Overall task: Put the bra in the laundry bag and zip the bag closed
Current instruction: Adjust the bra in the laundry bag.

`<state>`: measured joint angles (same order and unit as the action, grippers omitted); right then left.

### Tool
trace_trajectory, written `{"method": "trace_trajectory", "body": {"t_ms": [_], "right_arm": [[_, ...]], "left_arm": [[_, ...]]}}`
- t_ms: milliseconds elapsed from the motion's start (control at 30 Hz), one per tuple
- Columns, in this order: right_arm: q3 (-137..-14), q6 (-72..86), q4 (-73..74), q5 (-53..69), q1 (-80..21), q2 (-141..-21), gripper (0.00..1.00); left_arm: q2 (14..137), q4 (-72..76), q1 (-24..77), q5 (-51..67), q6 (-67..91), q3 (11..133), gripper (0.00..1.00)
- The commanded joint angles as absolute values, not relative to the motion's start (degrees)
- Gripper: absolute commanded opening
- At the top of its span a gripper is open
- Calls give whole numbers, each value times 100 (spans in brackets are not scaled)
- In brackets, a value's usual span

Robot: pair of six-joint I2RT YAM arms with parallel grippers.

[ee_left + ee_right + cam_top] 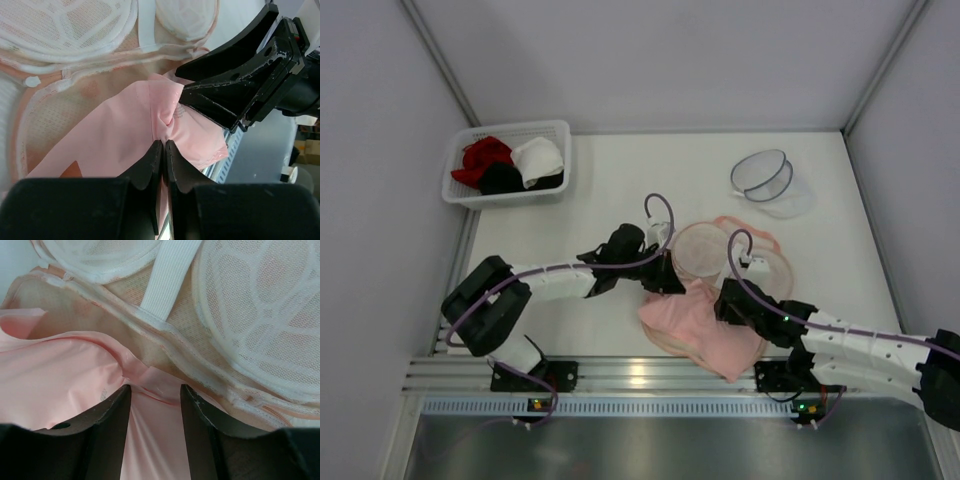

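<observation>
The pale pink bra (pixel 705 330) lies crumpled at the table's front, its far edge against the open peach laundry bag (pixel 715 250). My left gripper (pixel 668 284) is shut on a pinch of the bra's fabric (pixel 115 145) at the bag's near rim (pixel 100 80); the gripper (pixel 164 143) has its jaws pressed together. My right gripper (pixel 727 300) is open. In the right wrist view the gripper (pixel 155 390) has its jaws astride a fold of the bra (pixel 50 385) just below the bag's rim (pixel 165 345). The right gripper's fingers (pixel 220 102) show close beside the left.
A white basket (pixel 460 190) with red, black and white garments stands at the back left. A second, clear mesh bag (pixel 765 180) lies at the back right. The aluminium rail (pixel 650 375) runs along the table's front edge.
</observation>
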<state>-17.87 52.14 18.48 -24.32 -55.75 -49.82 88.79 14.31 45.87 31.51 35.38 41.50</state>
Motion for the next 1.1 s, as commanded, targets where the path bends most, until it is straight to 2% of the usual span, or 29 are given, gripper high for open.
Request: {"method": "trace_trajectory", "body": {"t_ms": [0,133,200,233,300,333,433,567,600,700,833,1067], "right_arm": [[-1784,5335,1687,-2707,-5643,-4825,45],[-1767,5361,1749,-2733,-5643,-4773,46],[-1758,5370,1784,-2733,-5643,-4738,46],[-1749,5370,1775,-2742,-5643,-4720,45],[-1740,5379,1793,-2742,-5634,-4685,46],[-1740,5370,1802,-2733,-5642,-4685,46],[-1749,5361,1846,-2733,-5643,-4650,46],[-1749,5344,1846,-2733,-5643,-4606,46],[-1749,5335,1846,-2742,-5643,-4597,46],[-1784,5309,1846,-2725,-5643,-4597,46],[-1784,5309,1828,-2698,-5643,-4632,46],[-1846,5265,1802,-2663,-5643,-4711,46]], "left_arm": [[9000,2485,4614,3445,4218,3956,10],[9157,3320,4623,3428,5130,3683,13],[9228,3331,4632,3288,5194,3595,19],[9246,3331,4632,3200,5186,3543,31],[9281,3235,4623,2980,5142,3498,42],[9281,2825,4623,2884,5020,3542,55],[9071,2112,4614,2436,4590,3787,62],[8509,367,4623,1610,3930,4235,65],[8290,108,4623,1121,3737,4402,66],[7964,-665,4623,669,3595,4483,68],[7489,-712,4623,606,3796,4202,69],[7690,-677,4658,888,4201,3780,68]]}}
